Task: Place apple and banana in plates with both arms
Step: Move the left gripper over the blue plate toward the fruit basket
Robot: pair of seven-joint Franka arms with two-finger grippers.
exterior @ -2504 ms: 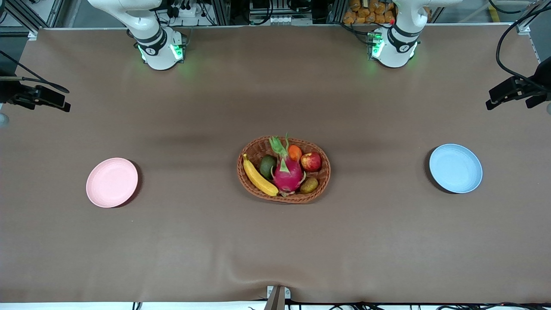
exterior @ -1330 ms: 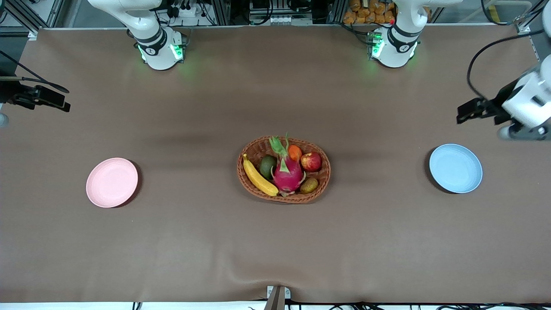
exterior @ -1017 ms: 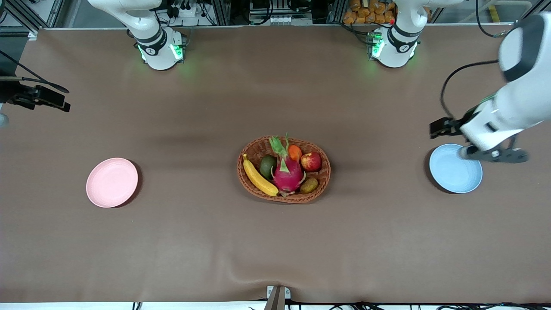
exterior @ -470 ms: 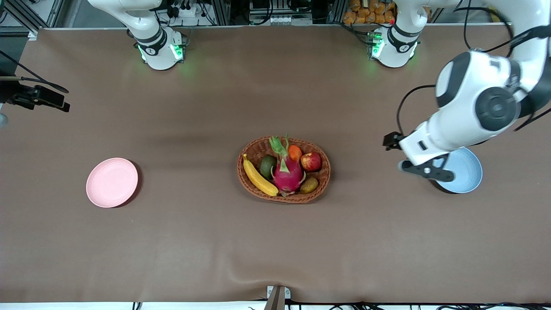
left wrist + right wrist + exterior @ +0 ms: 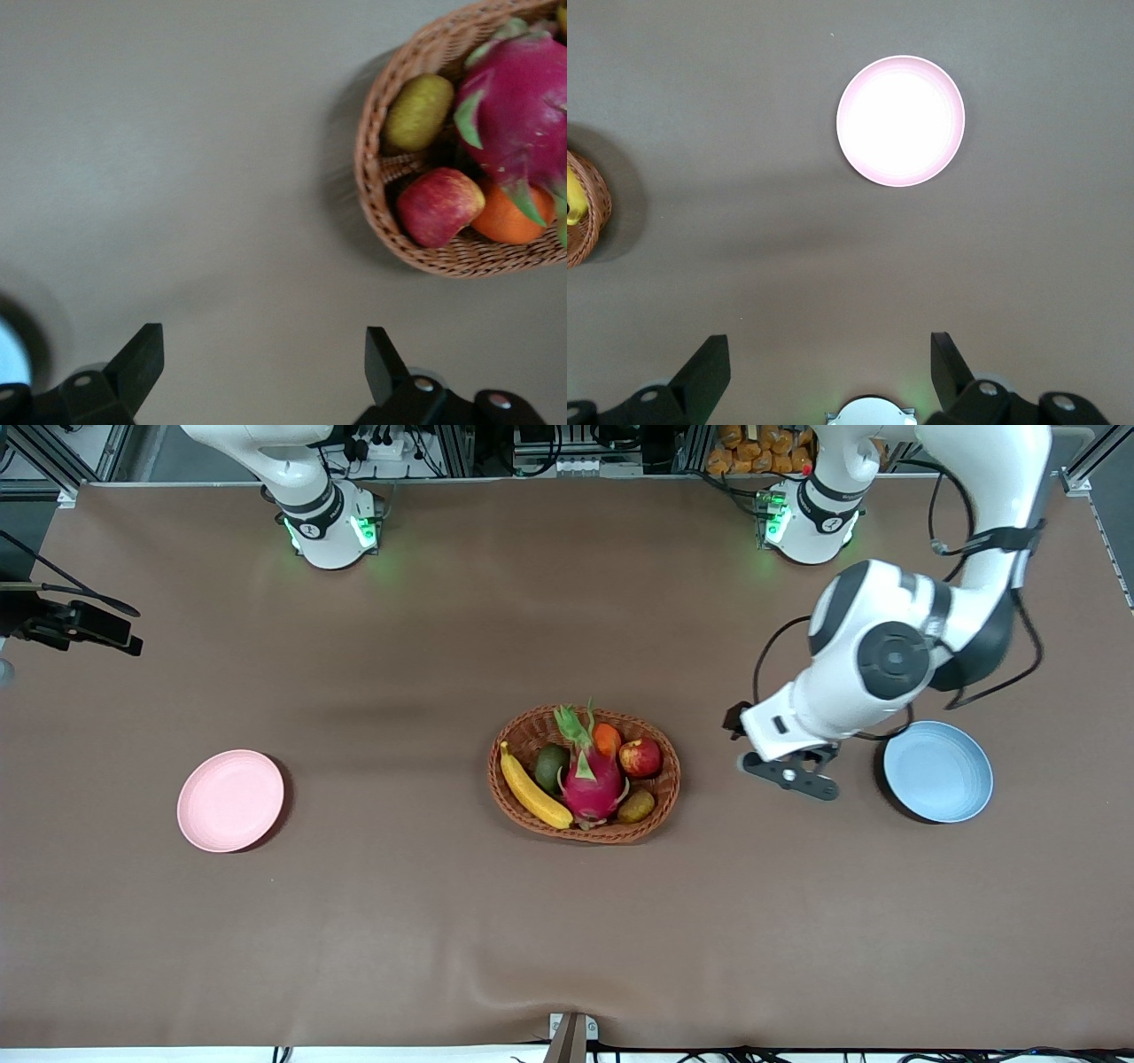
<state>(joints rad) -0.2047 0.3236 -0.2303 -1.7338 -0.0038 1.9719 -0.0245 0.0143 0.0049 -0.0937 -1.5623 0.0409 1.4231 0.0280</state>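
The apple (image 5: 640, 757) and the banana (image 5: 533, 788) lie in the wicker basket (image 5: 580, 834) at mid table. The pink plate (image 5: 230, 800) sits toward the right arm's end and the blue plate (image 5: 937, 771) toward the left arm's end; both are empty. My left gripper (image 5: 791, 777) is open and empty over bare table between the basket and the blue plate. The left wrist view shows its fingers spread (image 5: 263, 350), with the apple (image 5: 438, 205) in the basket (image 5: 372, 186). My right gripper (image 5: 828, 354) is open, high up, and waits; the pink plate (image 5: 901, 120) is in its wrist view.
The basket also holds a magenta dragon fruit (image 5: 592, 779), an orange fruit (image 5: 607, 738), a dark green fruit (image 5: 551, 766) and a brownish fruit (image 5: 636, 806). A brown cloth covers the table. The arm bases stand along the edge farthest from the front camera.
My left arm has swung in from its end of the table, passed over the blue plate, and now sits between that plate and the basket. The right arm and the fruit have not moved.
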